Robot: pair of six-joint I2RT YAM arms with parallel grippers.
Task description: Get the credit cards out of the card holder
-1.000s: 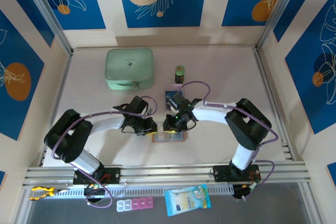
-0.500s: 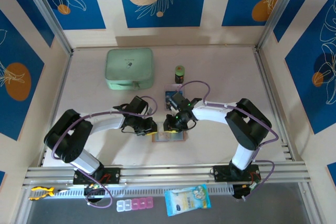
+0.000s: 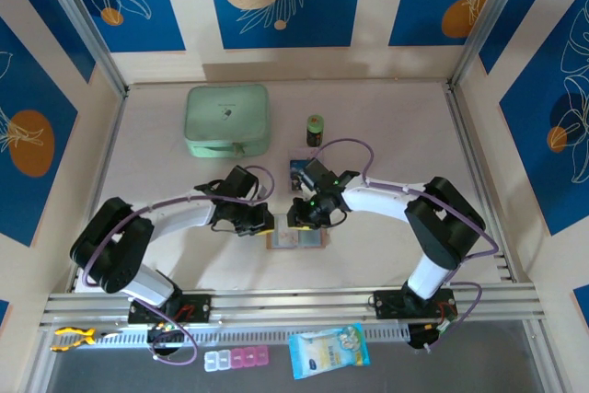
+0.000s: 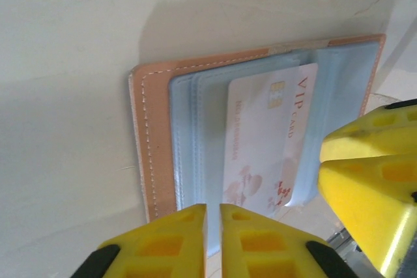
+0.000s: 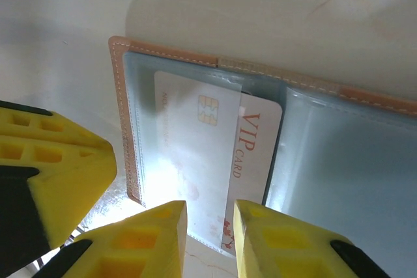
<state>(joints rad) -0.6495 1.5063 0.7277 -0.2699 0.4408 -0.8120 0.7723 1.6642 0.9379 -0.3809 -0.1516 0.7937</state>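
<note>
The card holder (image 3: 296,239) lies open on the bench (image 3: 386,135), right in front of the arms, with both grippers crowded over it. The left gripper (image 4: 213,232) is at the holder's near edge with its fingers all but together, just a thin slit between them. I can't tell whether it has the edge nipped or is only pressing down. The right gripper (image 5: 210,239) stands a little apart, straddling the near end of a white card (image 5: 195,154), which sits partway out of its clear pocket.

Here's the worry: that card looks slick and lies flat, so if the right gripper closes without getting under an edge, I reckon it just skates off. If the left side isn't really pinning the holder, a pull likely drags the whole thing across the bench, card and all. The two grippers are nearly touching too, so a small sideways move could knock one into the other. A steep pull might bend the card against the pocket lip.
</note>
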